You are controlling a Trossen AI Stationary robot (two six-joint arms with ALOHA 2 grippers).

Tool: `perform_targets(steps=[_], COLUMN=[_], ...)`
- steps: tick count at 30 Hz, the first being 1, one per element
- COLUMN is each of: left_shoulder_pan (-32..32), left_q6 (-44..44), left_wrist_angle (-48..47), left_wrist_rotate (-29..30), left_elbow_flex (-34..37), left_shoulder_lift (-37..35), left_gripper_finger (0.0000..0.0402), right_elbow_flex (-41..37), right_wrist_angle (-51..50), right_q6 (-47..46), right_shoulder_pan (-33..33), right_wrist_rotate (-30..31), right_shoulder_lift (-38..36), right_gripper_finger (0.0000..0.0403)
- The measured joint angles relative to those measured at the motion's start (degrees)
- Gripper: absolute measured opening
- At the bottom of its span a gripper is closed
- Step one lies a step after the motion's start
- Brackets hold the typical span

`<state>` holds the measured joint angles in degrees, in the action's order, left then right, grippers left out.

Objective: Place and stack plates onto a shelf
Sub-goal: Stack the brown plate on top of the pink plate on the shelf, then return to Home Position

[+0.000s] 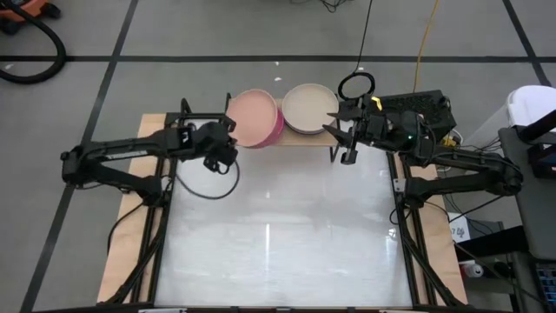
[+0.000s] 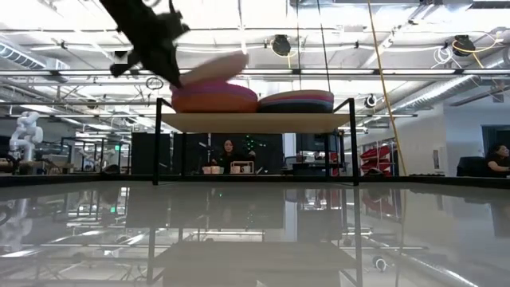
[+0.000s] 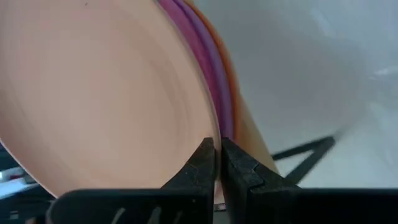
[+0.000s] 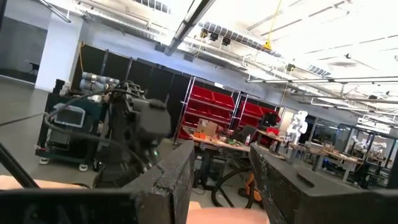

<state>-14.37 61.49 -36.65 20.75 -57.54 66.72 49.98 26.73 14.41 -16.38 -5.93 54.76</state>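
Observation:
The light-wood shelf (image 1: 304,137) stands at the table's far edge on black legs. It carries two plate stacks: a magenta-sided left stack (image 2: 213,97) and a right stack (image 2: 296,101) topped by a beige plate (image 1: 308,107). A salmon plate (image 1: 252,117) sits tilted over the left stack. My left gripper (image 1: 228,141) is shut on the plate's rim at its left near side. My right gripper (image 1: 340,137) is open beside the right stack's near right edge and touches nothing. My left gripper pinches the salmon plate's rim (image 3: 216,134) between its two fingers, one on the upper face and one on the underside. It comes at the rim from the table's left. The plate (image 2: 213,68) tilts, its held side low by the left stack and its opposite side raised.
The white table top (image 1: 278,235) in front of the shelf is bare apart from a loop of cable (image 1: 208,183) under the left arm. A black ring (image 1: 355,85) and cables lie beyond the shelf. People sit in the room behind.

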Motion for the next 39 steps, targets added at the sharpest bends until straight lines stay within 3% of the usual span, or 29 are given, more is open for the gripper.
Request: perform_targets(steps=[6,18,25,29,32,36,39], left_shoulder_pan=[-4.0,-3.5,0.4,4.0,4.9,4.9,5.5], left_q6=[-0.2,-0.7,-0.1,-15.0,-27.3,-36.4,-40.0], left_wrist_angle=[-1.2,7.5,7.8,8.4,7.9,8.1,9.8], left_wrist_rotate=[-2.5,3.0,13.2,14.6,9.1,-0.9,-2.6], left_elbow_flex=[-0.1,-0.2,-5.0,-11.3,-13.3,-10.0,-4.4], left_shoulder_lift=[3.8,3.4,1.6,-3.7,-10.3,-20.7,-28.3], left_gripper_finger=[0.0018,0.0137,0.0191,0.0186,0.0163,0.0106,0.0051], right_elbow_flex=[0.0,0.0,0.0,0.0,0.0,0.0,-0.5], right_wrist_angle=[-1.5,-3.3,-3.2,-3.6,-7.2,-14.6,-20.7], right_q6=[0.0,0.0,0.0,0.5,1.3,2.0,2.8], right_shoulder_pan=[0.0,0.0,0.0,0.0,0.0,0.0,0.0], right_wrist_rotate=[0.0,0.0,0.0,0.0,0.0,0.0,0.0], right_shoulder_lift=[0.0,0.0,-0.4,-3.4,-7.5,-13.0,-16.3], right_gripper_finger=[0.0139,0.0139,0.0139,0.0139,0.0139,0.0139,0.0139])
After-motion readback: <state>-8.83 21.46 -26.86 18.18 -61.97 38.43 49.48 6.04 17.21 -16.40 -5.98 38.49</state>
